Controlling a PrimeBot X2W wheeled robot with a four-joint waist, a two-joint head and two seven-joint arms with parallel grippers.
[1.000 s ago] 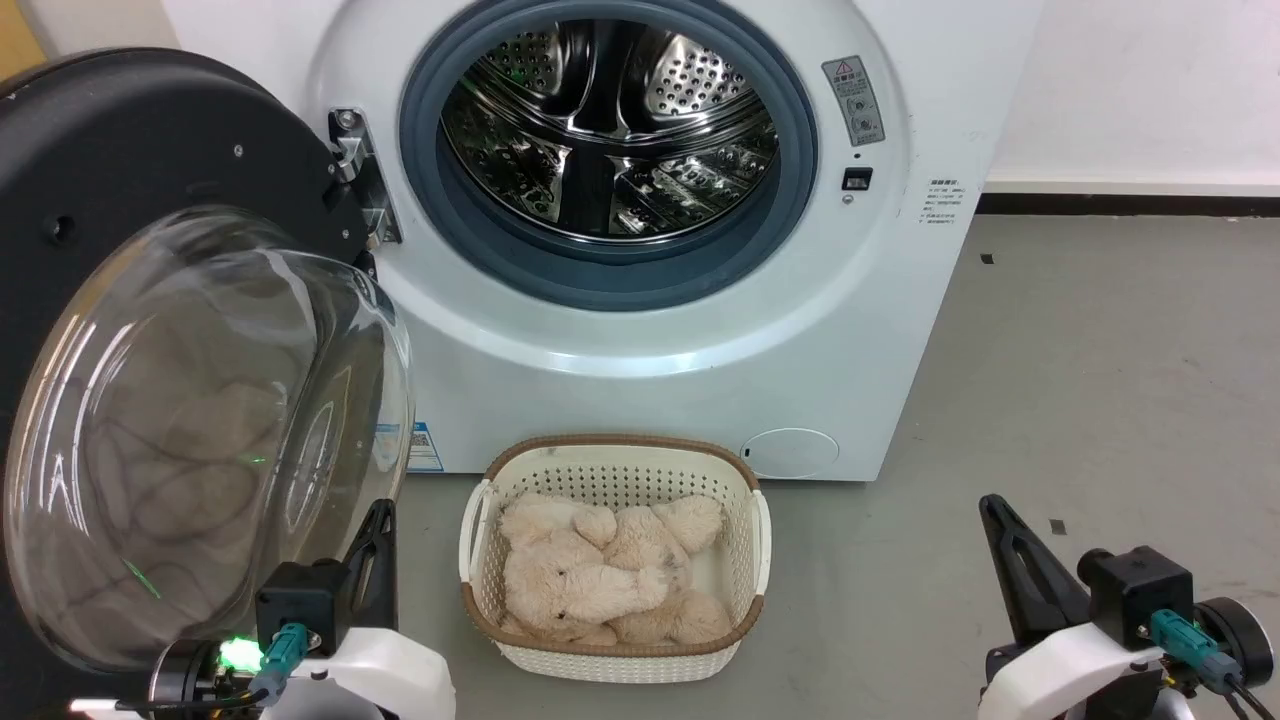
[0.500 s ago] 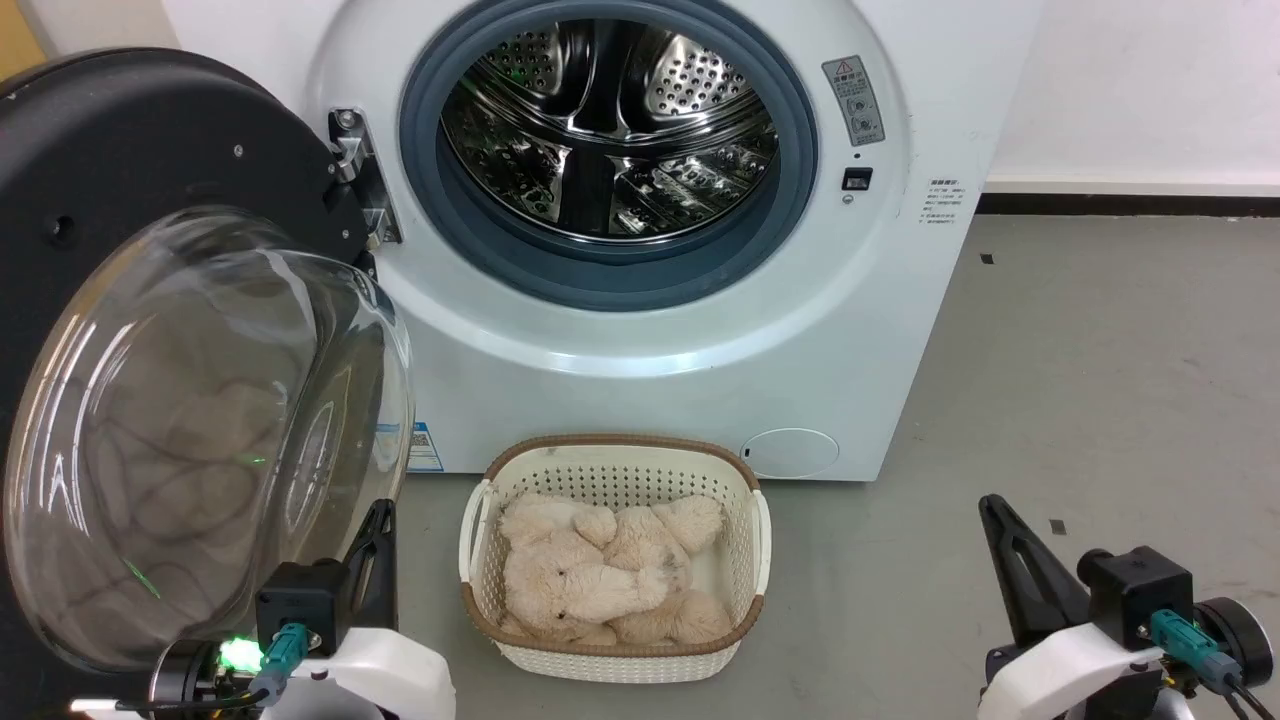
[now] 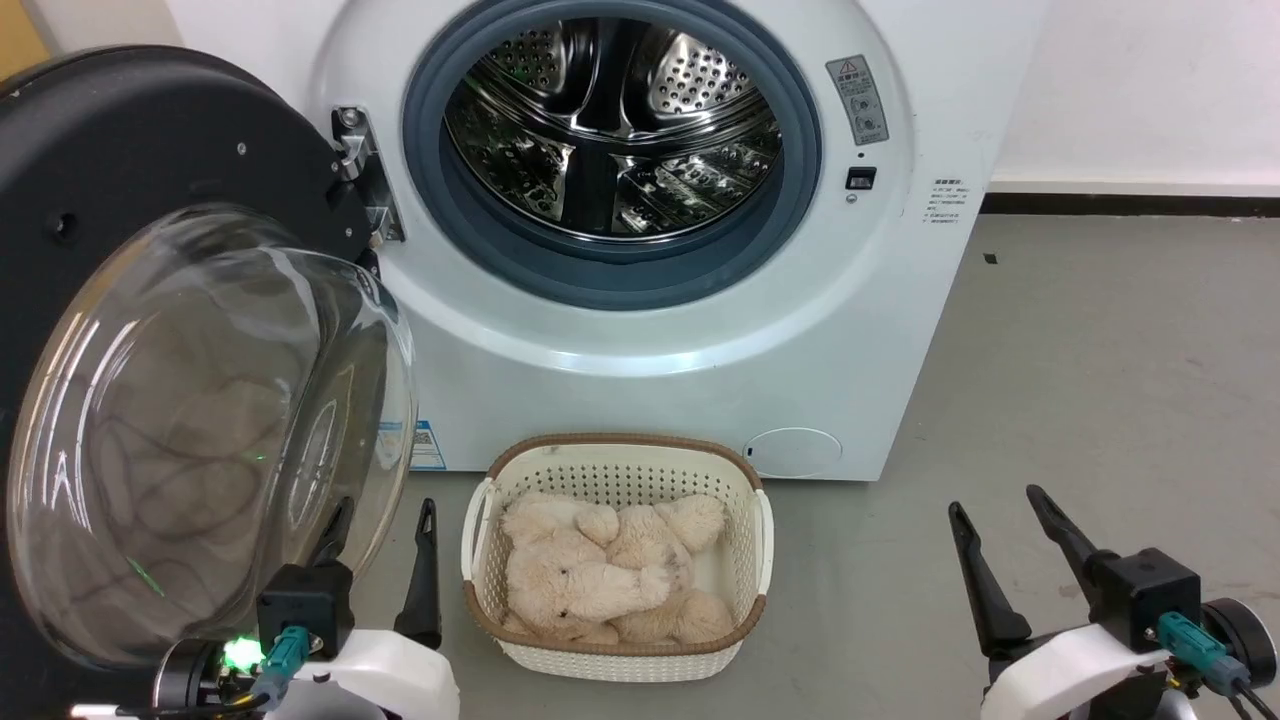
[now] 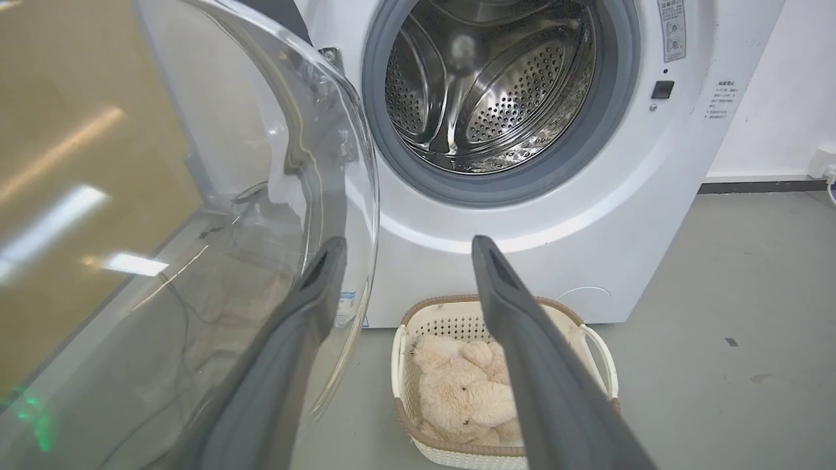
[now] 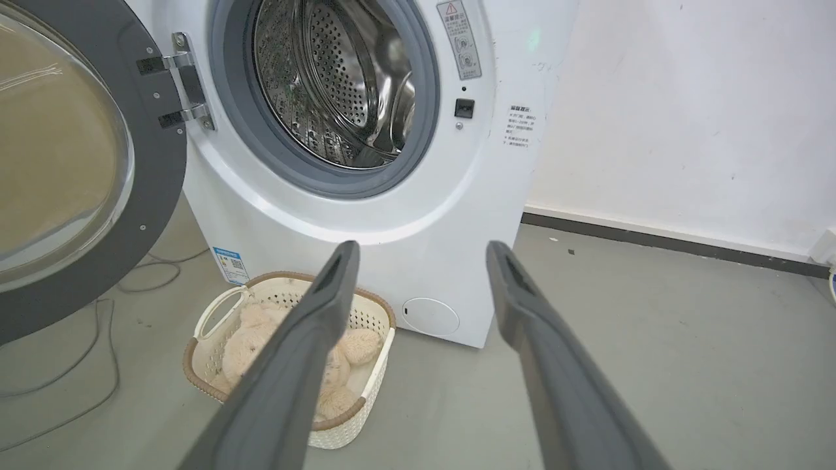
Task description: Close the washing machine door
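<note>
The white washing machine (image 3: 700, 330) stands ahead with its steel drum (image 3: 610, 120) exposed. Its door (image 3: 150, 130), a black disc with a bulging glass bowl (image 3: 200, 430), hangs swung wide open on the left hinge. My left gripper (image 3: 387, 510) is open at the lower left, one finger just at the bowl's lower right edge, the other beside it over the floor. The left wrist view shows that gripper (image 4: 408, 243) with the glass (image 4: 228, 196) overlapping its left finger. My right gripper (image 3: 995, 502) is open over bare floor at the lower right, far from the door (image 5: 150, 196).
A white-and-brown basket (image 3: 620, 450) holding a beige plush toy (image 3: 590, 580) sits on the floor right before the washer, between my arms. A thin cable (image 5: 78, 365) lies on the floor under the door. Grey floor stretches to the right, up to a white wall (image 3: 1150, 90).
Both grippers have opened: each pair of fingers was together and now stands spread. The door and basket have not moved.
</note>
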